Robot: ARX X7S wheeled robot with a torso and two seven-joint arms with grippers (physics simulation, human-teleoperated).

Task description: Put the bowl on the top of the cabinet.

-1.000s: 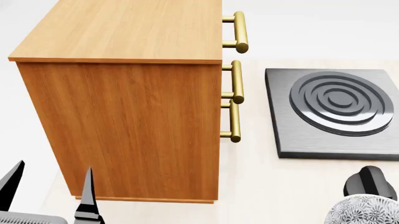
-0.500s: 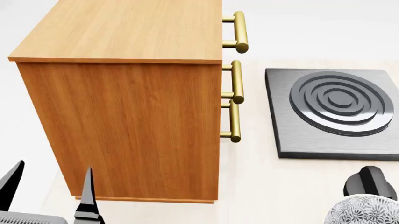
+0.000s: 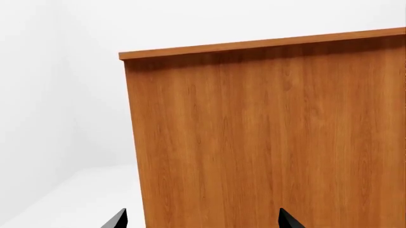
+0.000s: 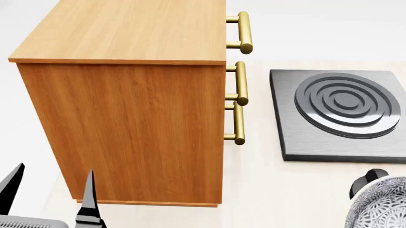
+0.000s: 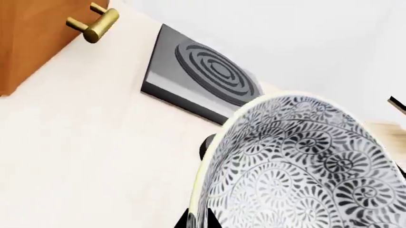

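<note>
Right end effector [image 5: 199,219] grips the bowl [image 4: 381,204], now tipped higher; left end effector [image 4: 47,190] open.

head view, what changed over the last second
The bowl at the lower right has tipped and risen: earlier its rim and patterned inside already showed, now they are higher, covering more of the black knob. The right wrist view shows it filling the lower right of the frame. The cabinet, the hob and the left pincer stayed put.
</note>
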